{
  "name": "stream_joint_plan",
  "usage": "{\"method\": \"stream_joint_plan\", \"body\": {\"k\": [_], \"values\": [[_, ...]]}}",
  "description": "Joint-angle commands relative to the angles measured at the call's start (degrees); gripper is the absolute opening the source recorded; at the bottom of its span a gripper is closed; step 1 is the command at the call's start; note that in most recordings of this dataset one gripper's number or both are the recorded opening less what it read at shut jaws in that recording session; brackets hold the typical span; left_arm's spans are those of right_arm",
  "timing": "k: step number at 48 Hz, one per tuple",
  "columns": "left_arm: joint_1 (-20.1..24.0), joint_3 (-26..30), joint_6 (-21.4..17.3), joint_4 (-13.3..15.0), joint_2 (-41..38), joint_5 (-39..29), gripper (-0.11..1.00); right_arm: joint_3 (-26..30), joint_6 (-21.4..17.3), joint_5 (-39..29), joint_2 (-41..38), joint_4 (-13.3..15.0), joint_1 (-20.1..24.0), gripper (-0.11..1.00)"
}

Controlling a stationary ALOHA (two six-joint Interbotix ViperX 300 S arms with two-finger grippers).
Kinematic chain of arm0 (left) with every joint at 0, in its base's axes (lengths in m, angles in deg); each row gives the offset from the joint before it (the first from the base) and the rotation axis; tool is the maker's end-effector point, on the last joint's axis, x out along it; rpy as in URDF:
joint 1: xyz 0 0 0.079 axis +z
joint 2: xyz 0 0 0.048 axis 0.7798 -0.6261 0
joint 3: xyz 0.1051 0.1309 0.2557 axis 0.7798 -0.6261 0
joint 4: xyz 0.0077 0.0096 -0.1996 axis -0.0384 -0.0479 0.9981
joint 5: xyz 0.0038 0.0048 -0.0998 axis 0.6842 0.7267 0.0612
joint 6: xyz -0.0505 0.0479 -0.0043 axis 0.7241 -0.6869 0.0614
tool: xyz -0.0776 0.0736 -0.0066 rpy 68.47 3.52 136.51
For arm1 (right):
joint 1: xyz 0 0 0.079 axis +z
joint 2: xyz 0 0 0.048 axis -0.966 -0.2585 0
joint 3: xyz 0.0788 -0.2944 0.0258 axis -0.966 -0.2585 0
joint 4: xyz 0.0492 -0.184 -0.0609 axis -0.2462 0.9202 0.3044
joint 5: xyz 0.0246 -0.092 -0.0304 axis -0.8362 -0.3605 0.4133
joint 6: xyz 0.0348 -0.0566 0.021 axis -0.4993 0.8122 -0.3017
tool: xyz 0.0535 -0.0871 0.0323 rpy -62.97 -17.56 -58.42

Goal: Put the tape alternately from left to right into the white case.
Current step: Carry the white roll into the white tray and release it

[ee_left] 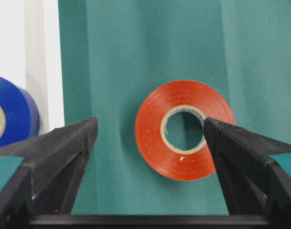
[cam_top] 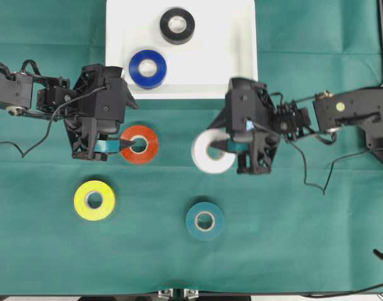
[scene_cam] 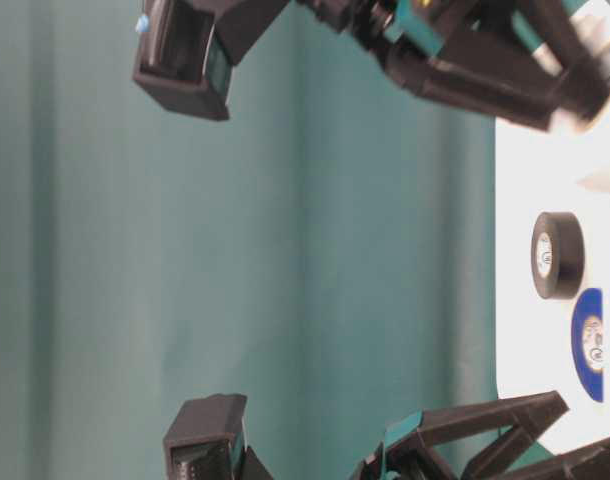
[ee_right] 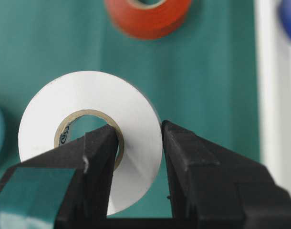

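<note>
From above, a green cloth covers the surface (cam_top: pixel 292 251), and the white case (cam_top: pixel 242 37) sits at the top edge with the black tape (cam_top: pixel 177 26) and the blue tape (cam_top: pixel 147 68) inside it. Below the case, the left gripper (cam_top: pixel 130 145) is spread wide above the red tape (cam_top: pixel 139 144), which lies flat on the cloth. The right gripper (cam_top: pixel 224 145) pinches the white tape (cam_top: pixel 207 153) by its wall. The yellow tape (cam_top: pixel 95 200) and the teal tape (cam_top: pixel 204 221) lie lower down, well apart, with bare cloth around them. From the table-level view, the cloth fills most of the picture, and the case (scene_cam: pixel 525 300) shows at the right side with the black and blue rolls. In the left wrist view, the red tape (ee_left: pixel 183 130) lies below the open fingers (ee_left: pixel 241 152), one tip over its rim. In the right wrist view, one finger (ee_right: pixel 100 157) is inside the white tape (ee_right: pixel 95 100) and one outside.
</note>
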Motion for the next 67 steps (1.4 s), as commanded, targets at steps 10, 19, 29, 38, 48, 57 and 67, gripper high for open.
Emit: {"method": "stream_joint_plan", "body": {"k": [10,19,29,38,48,57,67], "values": [[-0.4,1.2,0.1,0.1,1.0,0.4,0.66,2.3,-0.2,0.8,1.1,3.3,-7.0,0.31],[-0.4,1.2,0.1,0.1,1.0,0.4,0.66,3.2,-0.1,2.2,-0.7,3.3,-11.9,0.31],[-0.4,1.2,0.1,0.1,1.0,0.4,0.66,4.6,-0.1,3.9,-3.4,3.3,-15.6,0.31],[-0.6,1.2,0.1,0.1,1.0,0.4,0.66,6.5,0.0,4.2,-6.0,3.4,-18.1,0.31],[-0.8,1.2,0.1,0.1,0.9,0.4,0.66,8.3,0.1,4.4,-8.7,3.8,-20.0,0.31],[-0.8,1.4,0.1,0.1,0.9,0.4,0.66,9.4,0.0,4.4,-10.9,4.0,-21.0,0.31],[-0.9,1.3,0.1,0.1,0.9,0.4,0.66,10.0,0.0,4.4,-12.6,4.0,-21.8,0.31]]}}
